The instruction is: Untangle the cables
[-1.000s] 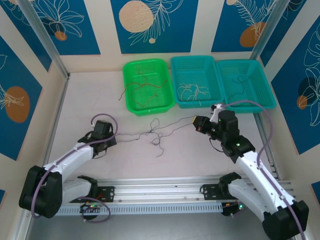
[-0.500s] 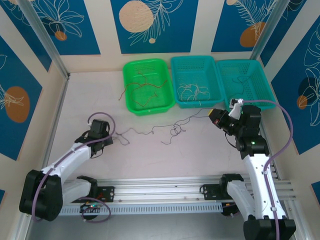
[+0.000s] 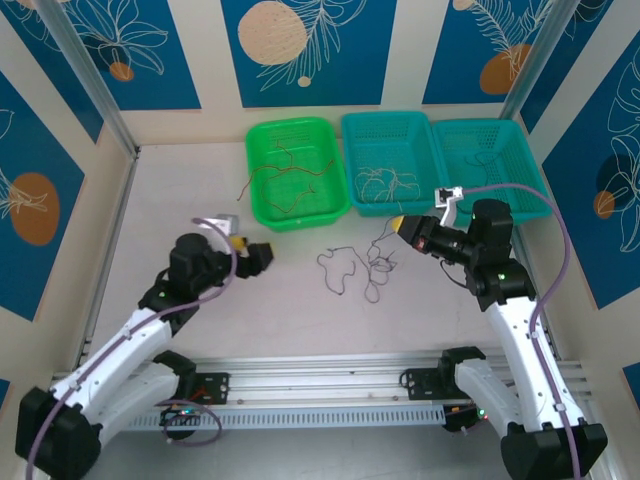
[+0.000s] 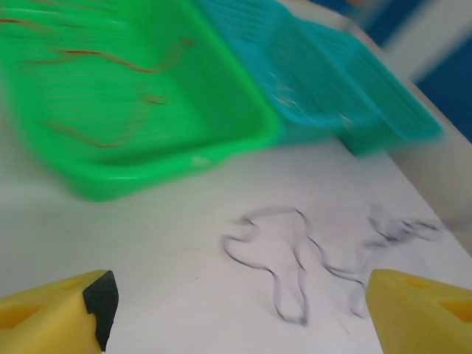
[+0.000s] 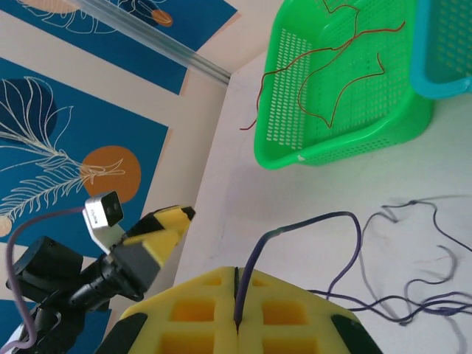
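A dark purple cable [image 3: 352, 270] lies in loose loops on the table between my two grippers. My right gripper [image 3: 404, 230] is shut on one end of it; in the right wrist view the purple cable [image 5: 345, 221] rises from between the closed yellow fingers [image 5: 192, 317]. My left gripper [image 3: 251, 252] stands open to the left of the loops, with nothing between its fingers. In the left wrist view its yellow fingertips [image 4: 55, 317] frame the dark cable [image 4: 295, 258] on the table ahead. The right wrist view also shows the left gripper [image 5: 164, 227].
Three baskets stand in a row at the back: a green basket [image 3: 262, 205] with red-orange wires, a middle teal basket [image 3: 353, 160] with whitish wires, and a right teal basket [image 3: 538, 180] with a few dark wires. One red wire hangs over the green basket's left rim.
My left gripper has opened, let go of the cable and swung right and up. The stretched cable has gone slack and gathered into loops near my right gripper, which rose slightly.
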